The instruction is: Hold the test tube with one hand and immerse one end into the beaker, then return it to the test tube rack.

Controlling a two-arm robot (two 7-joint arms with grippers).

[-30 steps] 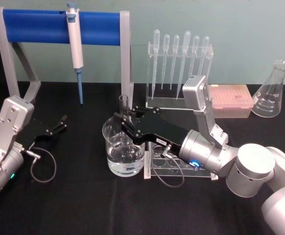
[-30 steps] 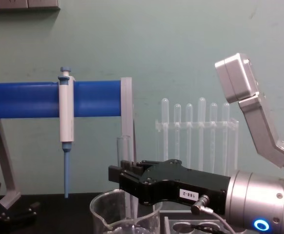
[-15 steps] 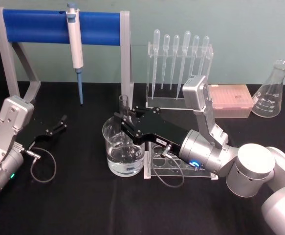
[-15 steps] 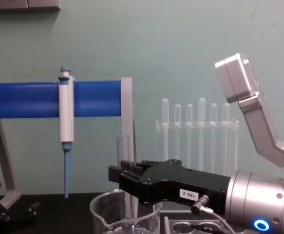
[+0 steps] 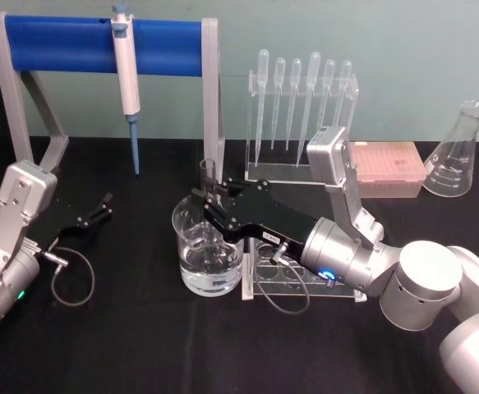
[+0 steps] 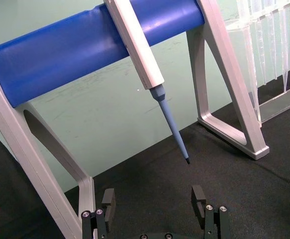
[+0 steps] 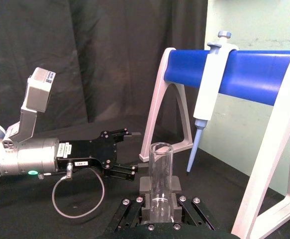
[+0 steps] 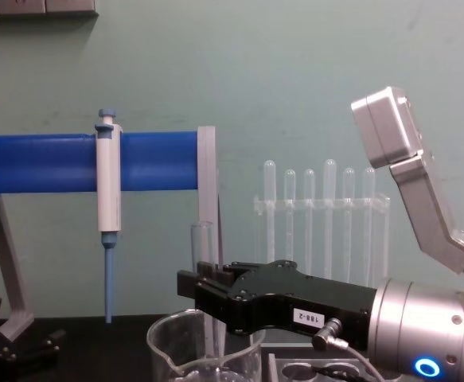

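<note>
The test tube [image 5: 208, 174] stands upright with my right gripper [image 5: 209, 205] shut on its middle. Its open rim points up and its lower end reaches down inside the beaker [image 5: 186, 261], which holds clear water. The black fingers hide whether the tip touches the water. From the side, the test tube [image 8: 202, 243] rises above the right gripper [image 8: 203, 285] and passes below the rim of the beaker [image 8: 161, 341]. The right wrist view shows the test tube [image 7: 160, 172] clamped between the fingers [image 7: 145, 185]. My left gripper [image 5: 101, 208] rests open on the table at the left, apart from both.
A white-and-blue pipettor [image 5: 125, 70] hangs on the blue-barred stand [image 5: 58, 43] behind. A rack of plastic pipettes [image 5: 301, 107], a pink tip box [image 5: 387, 168] and a conical flask [image 5: 458, 152] stand at the back right. A clear tube rack [image 5: 270, 285] sits beside the beaker.
</note>
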